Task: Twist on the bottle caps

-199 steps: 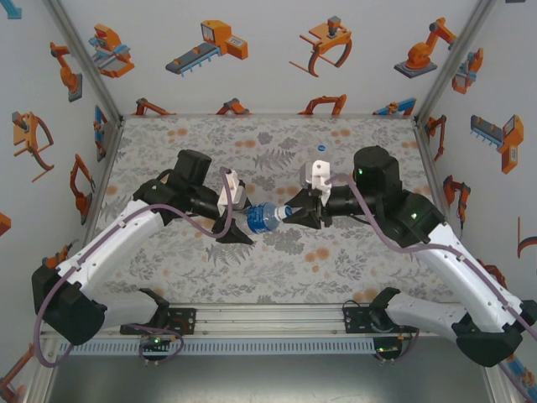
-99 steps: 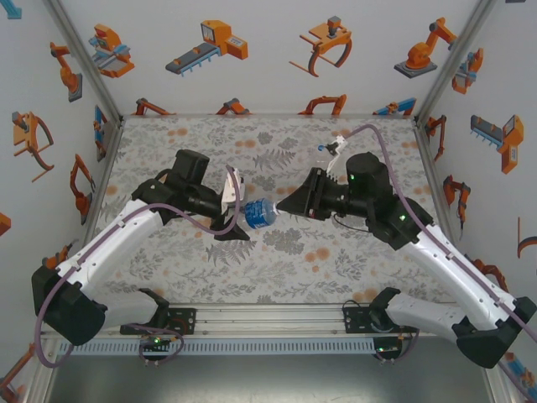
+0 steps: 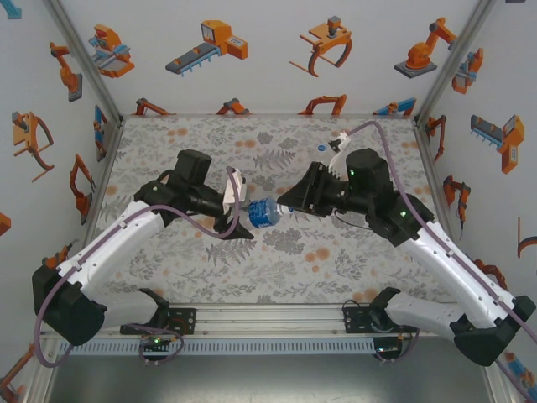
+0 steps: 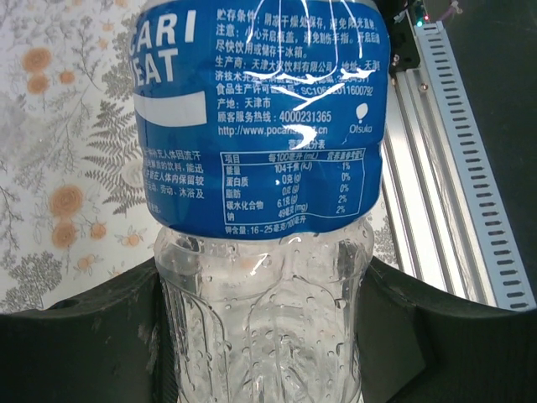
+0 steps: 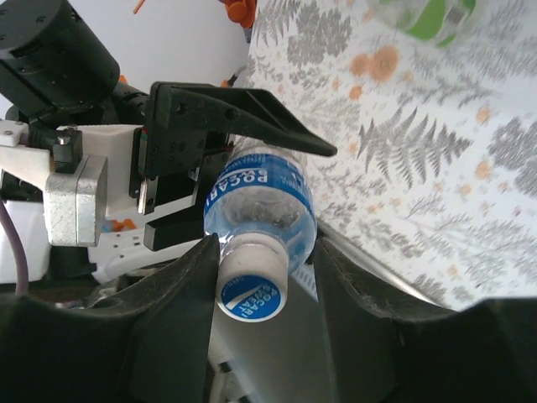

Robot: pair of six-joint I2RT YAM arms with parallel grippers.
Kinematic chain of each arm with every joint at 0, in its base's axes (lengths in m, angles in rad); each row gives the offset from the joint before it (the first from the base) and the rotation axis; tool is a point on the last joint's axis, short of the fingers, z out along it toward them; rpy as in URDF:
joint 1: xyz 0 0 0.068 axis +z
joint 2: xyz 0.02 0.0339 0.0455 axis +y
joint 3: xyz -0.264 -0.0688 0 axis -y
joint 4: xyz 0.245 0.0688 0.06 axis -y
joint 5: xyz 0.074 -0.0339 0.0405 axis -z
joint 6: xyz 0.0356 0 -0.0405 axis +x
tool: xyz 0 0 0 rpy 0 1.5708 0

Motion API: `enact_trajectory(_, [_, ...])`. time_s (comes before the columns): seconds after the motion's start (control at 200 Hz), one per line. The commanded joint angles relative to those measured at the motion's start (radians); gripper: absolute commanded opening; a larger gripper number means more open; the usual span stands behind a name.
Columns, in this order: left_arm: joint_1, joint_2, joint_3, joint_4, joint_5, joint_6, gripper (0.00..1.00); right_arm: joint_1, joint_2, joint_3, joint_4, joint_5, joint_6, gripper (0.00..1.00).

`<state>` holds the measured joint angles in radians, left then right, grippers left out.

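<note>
Plainly, the left gripper is clamped across the lower body of the blue-labelled bottle, holding it on its side above the table. The left wrist view shows the two black fingers pressed against the clear ribbed plastic just below the label band.

The bottle's long axis runs roughly left to right across the middle of the workspace, with its base toward the left arm and its neck pointing at the right arm. On the neck sits the bottle cap, white-sided with a blue printed top, facing the right wrist camera.

The right gripper straddles that cap with its jaws apart. One finger appears to lie close against the cap's side, and the other stands off with a visible gap. The cap therefore lies straight ahead of the right gripper, so the right arm is the one placed to turn it while the left arm braces the bottle. Whether the cap is threaded fully down cannot be told.

A green-tinted bottle lies on the table beyond, well apart.
</note>
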<state>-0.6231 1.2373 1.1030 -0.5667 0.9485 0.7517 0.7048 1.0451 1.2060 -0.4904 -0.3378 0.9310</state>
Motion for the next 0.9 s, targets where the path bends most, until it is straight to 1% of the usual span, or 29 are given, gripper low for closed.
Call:
enact_trajectory(0.0, [-0.004,-0.018,0.012,0.027,0.07,0.007,0.0,-0.011,-0.017,0.078,-0.021,0.03,-0.278,0.48])
enact_trajectory(0.11, [-0.003,-0.018,0.013,0.022,0.07,0.011,0.0,-0.011,-0.016,0.119,-0.032,-0.009,-0.534,0.48])
enact_trajectory(0.23, [-0.003,-0.016,0.012,0.021,0.077,0.013,0.0,-0.011,-0.007,0.152,-0.044,-0.102,-0.822,0.47])
enact_trajectory(0.31, [-0.006,-0.016,0.013,0.02,0.082,0.016,0.0,-0.011,-0.004,0.166,-0.06,-0.201,-1.016,0.46])
enact_trajectory(0.441, [-0.006,-0.018,0.011,0.01,0.097,0.031,0.0,-0.011,-0.013,0.166,-0.113,-0.403,-1.349,0.46])
enact_trajectory(0.501, [-0.006,-0.019,0.011,0.007,0.109,0.04,0.0,-0.01,-0.024,0.151,-0.126,-0.453,-1.467,0.47])
enact_trajectory(0.576, [-0.005,-0.018,0.011,0.0,0.122,0.049,0.0,-0.01,-0.03,0.131,-0.108,-0.475,-1.531,0.48])
enact_trajectory(0.711, [-0.007,-0.02,0.014,-0.014,0.143,0.064,0.0,-0.01,-0.016,0.127,-0.101,-0.492,-1.533,0.49])
enact_trajectory(0.821, [-0.007,-0.02,0.016,-0.018,0.154,0.07,0.0,-0.007,-0.007,0.116,-0.101,-0.51,-1.532,0.44])
enact_trajectory(0.896, [-0.007,-0.02,0.017,-0.019,0.154,0.07,0.0,-0.004,-0.005,0.113,-0.111,-0.529,-1.531,0.44])
